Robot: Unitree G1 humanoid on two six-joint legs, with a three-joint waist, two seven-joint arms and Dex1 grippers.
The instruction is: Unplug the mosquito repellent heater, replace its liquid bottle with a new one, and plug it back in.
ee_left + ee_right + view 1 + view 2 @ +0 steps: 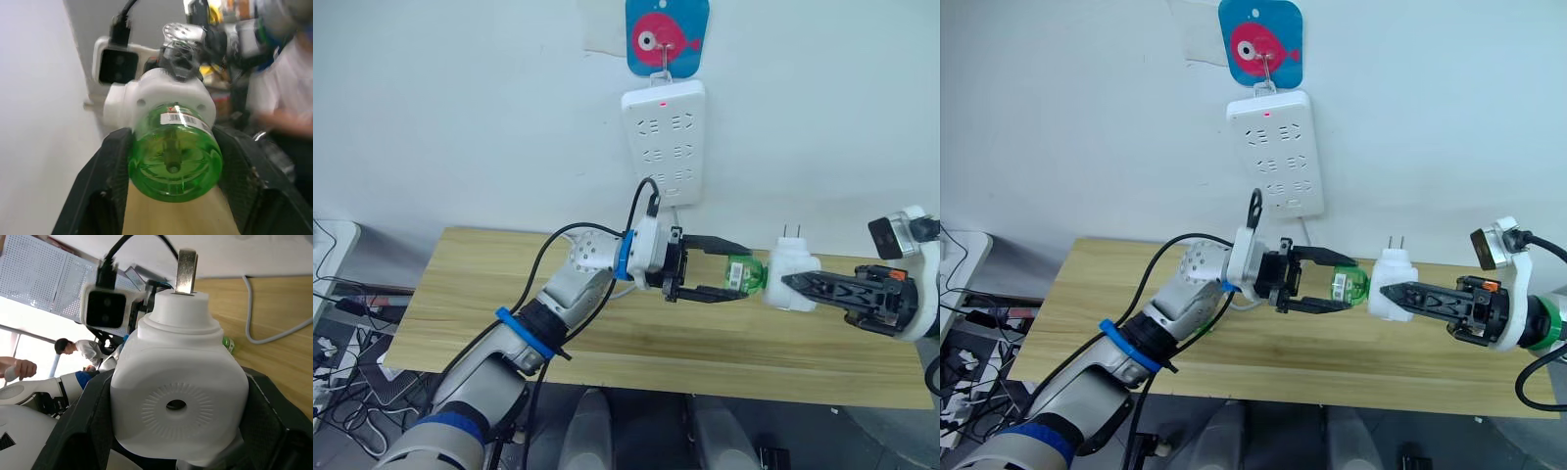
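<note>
**Heater and bottle held between both arms above the bench**

The mosquito repellent heater [791,277] is off the wall and up in the air over the wooden bench [489,313], its two metal prongs pointing upward. The right end effector [790,282] has its black fingers closed on the white body, one on each side, as the right wrist view shows with the round vent hole facing the camera. A green liquid bottle [745,274] sticks out of the heater toward the left arm, and the left end effector [734,269] clamps it between its fingers [115,171], the bottle's round base facing the left wrist camera. On the wall behind hangs a white power strip [666,142] with a small red light lit, under a blue fish hook plate [667,35]. A person [78,348] stands in the background of the right wrist view.
</note>
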